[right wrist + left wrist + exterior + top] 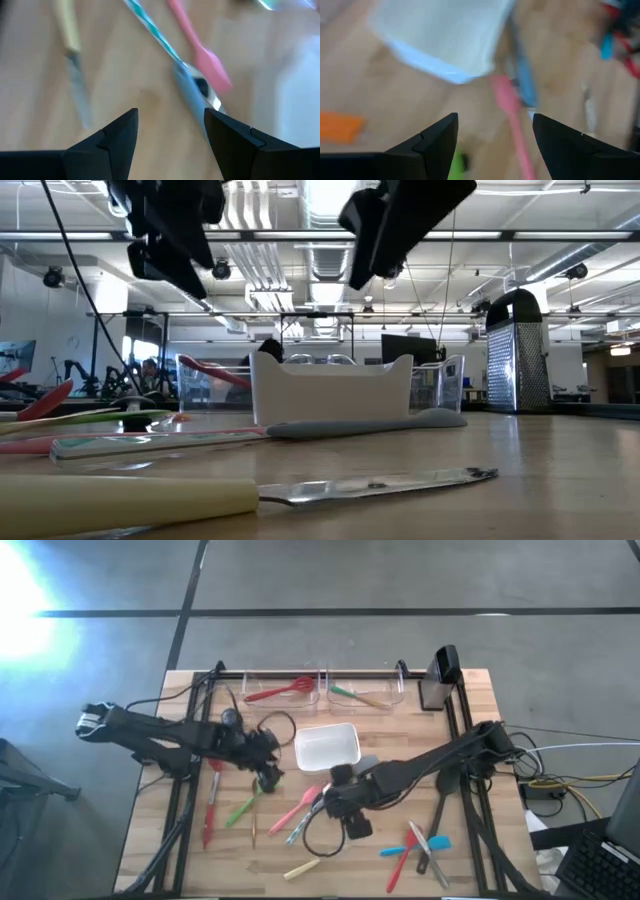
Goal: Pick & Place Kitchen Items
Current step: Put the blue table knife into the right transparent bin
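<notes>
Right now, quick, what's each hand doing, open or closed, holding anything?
Left hand: open, empty, above the table beside the white dish.
Right hand: open, empty, over the table beside the grey spatula with the striped handle.

The big table [150, 840] is light wood with lines like planks. The white rectangular dish [327, 747] looks smooth and matt. The clear plastic bins [283, 690] shine. The cream-handled knife [370, 485] has a shiny metal blade. The tall metal grater [517, 350] is bumpy with holes.
</notes>
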{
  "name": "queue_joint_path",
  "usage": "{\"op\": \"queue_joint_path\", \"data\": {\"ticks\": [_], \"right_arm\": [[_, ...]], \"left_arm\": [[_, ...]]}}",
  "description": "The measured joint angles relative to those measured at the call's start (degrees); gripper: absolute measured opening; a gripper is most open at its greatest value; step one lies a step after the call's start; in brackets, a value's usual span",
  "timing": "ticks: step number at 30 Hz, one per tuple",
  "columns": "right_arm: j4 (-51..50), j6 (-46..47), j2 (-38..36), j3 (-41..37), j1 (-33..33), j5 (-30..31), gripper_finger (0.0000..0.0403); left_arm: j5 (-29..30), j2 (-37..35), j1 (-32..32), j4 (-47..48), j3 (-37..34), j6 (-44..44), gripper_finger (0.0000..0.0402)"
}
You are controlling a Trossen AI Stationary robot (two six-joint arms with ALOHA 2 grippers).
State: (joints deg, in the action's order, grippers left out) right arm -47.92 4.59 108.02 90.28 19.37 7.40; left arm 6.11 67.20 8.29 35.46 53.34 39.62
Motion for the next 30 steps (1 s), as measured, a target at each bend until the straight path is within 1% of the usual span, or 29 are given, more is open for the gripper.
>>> {"op": "queue_joint_path", "data": {"ticks": [2,6,11,13,20,24,28,30], "right_arm": [[0.01,1.09,-1.84,-1.57,-0.01,3.29,0.0213],[-0.07,3.80,-5.79,-5.86,-0.10,7.99,0.0205],[-1.39,9.47,-11.63,-11.91,-0.58,18.77,0.0193],[-1.40,11.51,-14.26,-14.07,-0.85,21.19,0.0189],[-1.16,16.10,-25.08,-22.29,-1.86,22.62,0.0177],[-0.78,17.80,-31.23,-26.88,-1.92,22.84,0.0173],[0.96,17.98,-37.33,-31.58,-1.98,23.03,0.0171],[1.79,18.02,-39.99,-33.79,-2.02,24.27,0.0171]], "left_arm": [[0.33,1.22,3.08,-2.12,0.02,1.43,0.0261],[3.29,5.05,8.51,-5.59,0.04,4.88,0.0261],[3.66,11.17,11.79,-10.81,0.07,10.04,0.0261],[2.87,14.00,12.30,-11.90,0.75,11.65,0.0261],[-1.35,22.97,13.33,-11.46,7.62,13.99,0.0261],[-1.73,26.88,13.73,-10.66,11.74,15.15,0.0261],[-1.80,30.98,14.25,-6.71,15.41,16.02,0.0261],[-1.78,33.04,14.58,-4.86,17.04,16.14,0.0261]]}}
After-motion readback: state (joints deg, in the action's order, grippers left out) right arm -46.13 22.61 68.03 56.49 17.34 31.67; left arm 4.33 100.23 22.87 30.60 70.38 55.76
